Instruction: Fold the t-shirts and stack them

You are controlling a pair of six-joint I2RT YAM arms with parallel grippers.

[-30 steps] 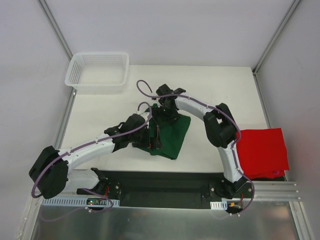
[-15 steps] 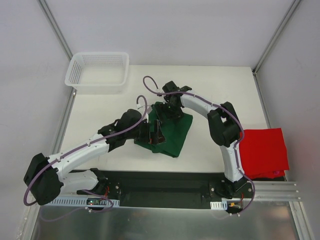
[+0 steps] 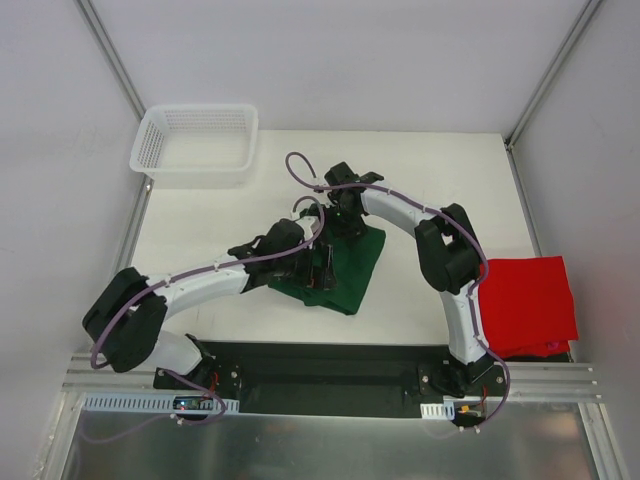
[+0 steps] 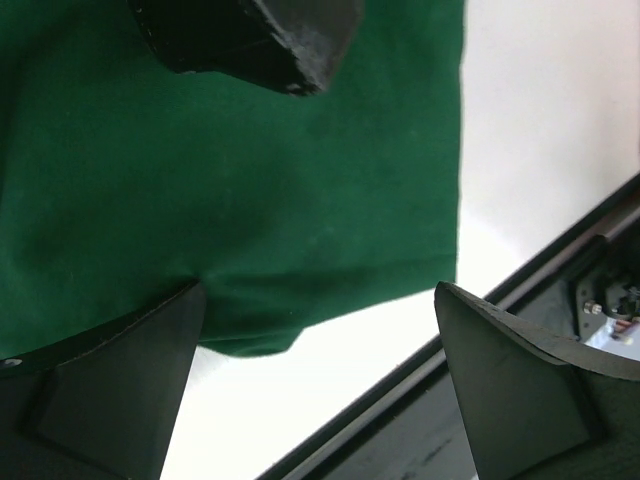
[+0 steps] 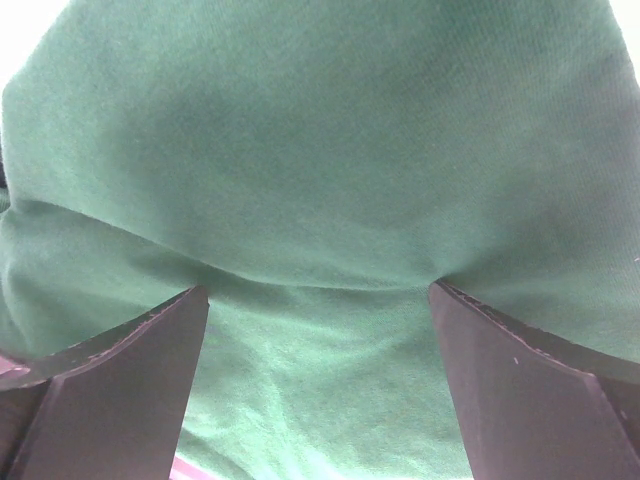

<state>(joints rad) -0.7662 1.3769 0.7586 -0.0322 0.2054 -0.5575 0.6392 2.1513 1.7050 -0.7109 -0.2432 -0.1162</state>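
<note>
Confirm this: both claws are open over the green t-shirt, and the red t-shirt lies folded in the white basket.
Not quite: the red t-shirt lies folded on the table at the right, not in the white basket, as the top external view shows. The rest stands.

White table [image 3: 200,230] carries green t-shirt [image 3: 357,266], red t-shirt [image 3: 525,305], basket [image 3: 192,171].

Glowing bright and even from overhead in the top view, throwing only faint, soft-edged shadows. Burning out to featureless white on the table [image 4: 560,90] in the left wrist view. Dimming toward the middle of the green shirt [image 5: 320,150] under the right wrist camera. Blurring softly on the near fingers [image 5: 100,390] and the cloth beside them.
</note>
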